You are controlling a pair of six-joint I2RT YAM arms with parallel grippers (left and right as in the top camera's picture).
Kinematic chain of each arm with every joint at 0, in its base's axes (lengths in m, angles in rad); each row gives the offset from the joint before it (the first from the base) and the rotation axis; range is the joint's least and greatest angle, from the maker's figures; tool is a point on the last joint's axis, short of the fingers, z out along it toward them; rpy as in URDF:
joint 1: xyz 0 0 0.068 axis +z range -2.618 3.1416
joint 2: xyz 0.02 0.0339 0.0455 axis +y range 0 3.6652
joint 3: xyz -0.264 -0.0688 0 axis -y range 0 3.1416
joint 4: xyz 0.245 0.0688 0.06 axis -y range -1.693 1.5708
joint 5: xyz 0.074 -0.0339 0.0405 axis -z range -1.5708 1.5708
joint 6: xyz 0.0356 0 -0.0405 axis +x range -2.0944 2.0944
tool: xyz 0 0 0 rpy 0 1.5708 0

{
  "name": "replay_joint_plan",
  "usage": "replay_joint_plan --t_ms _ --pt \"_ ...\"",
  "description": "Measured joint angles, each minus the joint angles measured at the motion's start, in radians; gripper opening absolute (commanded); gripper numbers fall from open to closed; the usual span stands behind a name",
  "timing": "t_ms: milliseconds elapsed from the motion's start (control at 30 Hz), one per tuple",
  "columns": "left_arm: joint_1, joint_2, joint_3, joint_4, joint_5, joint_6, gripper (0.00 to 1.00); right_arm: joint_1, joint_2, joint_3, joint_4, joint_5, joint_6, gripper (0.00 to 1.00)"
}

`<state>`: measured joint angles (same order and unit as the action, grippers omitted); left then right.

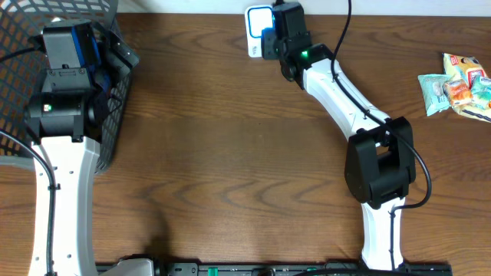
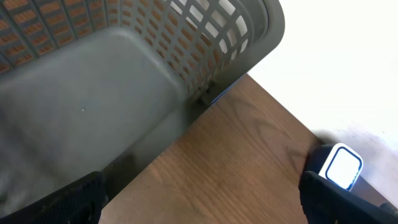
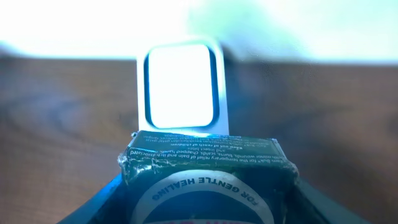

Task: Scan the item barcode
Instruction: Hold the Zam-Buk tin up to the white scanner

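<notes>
The item (image 3: 205, 180) is a dark green box with white print reading "for gentle healing". My right gripper (image 3: 205, 202) is shut on it, blue finger edges showing at both sides. The box is held right in front of the scanner (image 3: 181, 87), a small white unit with a blue rim and a bright glowing window. From overhead, the right gripper (image 1: 270, 40) is at the table's back edge, up against the scanner (image 1: 257, 23). My left gripper (image 2: 199, 199) hangs open over the basket's right edge, holding nothing. No barcode can be made out.
A grey mesh basket (image 1: 46, 23) stands at the back left, under the left arm; it takes up the left and upper part of the left wrist view. Several colourful snack packets (image 1: 460, 84) lie at the far right edge. The scanner (image 2: 342, 165) also shows in the left wrist view.
</notes>
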<state>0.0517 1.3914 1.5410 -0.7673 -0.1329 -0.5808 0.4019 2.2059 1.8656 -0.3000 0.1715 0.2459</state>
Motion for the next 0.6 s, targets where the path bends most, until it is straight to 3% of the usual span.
replay_joint_plan --t_ms 100,433,600 --pt "0.0 0.0 0.0 0.0 0.0 0.0 0.98 -0.001 0.0 0.0 0.101 0.014 -0.026 0.42" --pt "0.0 0.0 0.0 0.0 0.0 0.0 0.98 -0.003 0.022 0.008 0.403 0.028 -0.062 0.4" --pt "0.0 0.0 0.0 0.0 0.0 0.0 0.98 -0.003 0.082 0.068 0.463 0.029 -0.077 0.43"
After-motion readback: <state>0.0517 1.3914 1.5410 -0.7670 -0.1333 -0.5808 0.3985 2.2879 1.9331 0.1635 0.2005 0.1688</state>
